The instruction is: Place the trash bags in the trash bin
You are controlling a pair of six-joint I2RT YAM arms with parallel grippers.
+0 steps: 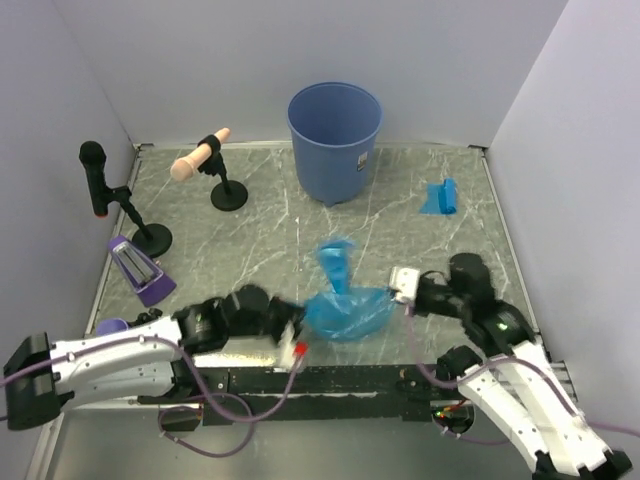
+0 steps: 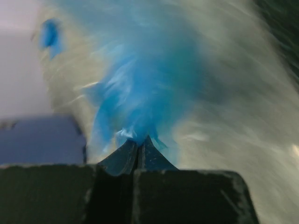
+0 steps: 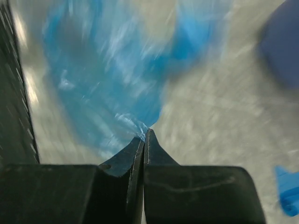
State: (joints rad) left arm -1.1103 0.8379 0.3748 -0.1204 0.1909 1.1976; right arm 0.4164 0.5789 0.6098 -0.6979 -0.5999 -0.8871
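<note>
Overhead, the left gripper (image 1: 297, 338) and right gripper (image 1: 400, 284) pinch opposite edges of a loose trash bag (image 1: 345, 310) near the front of the table (image 1: 250, 240). The trash bin (image 1: 335, 140) stands well behind, seemingly empty, with a folded bag (image 1: 438, 197) to its right. The blurred left wrist view shows jaws clamped on blue film, and so does the right. Nothing looks binned yet.

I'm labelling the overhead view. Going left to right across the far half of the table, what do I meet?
black microphone → peach-coloured handle → trash bin → small folded trash bag
</note>
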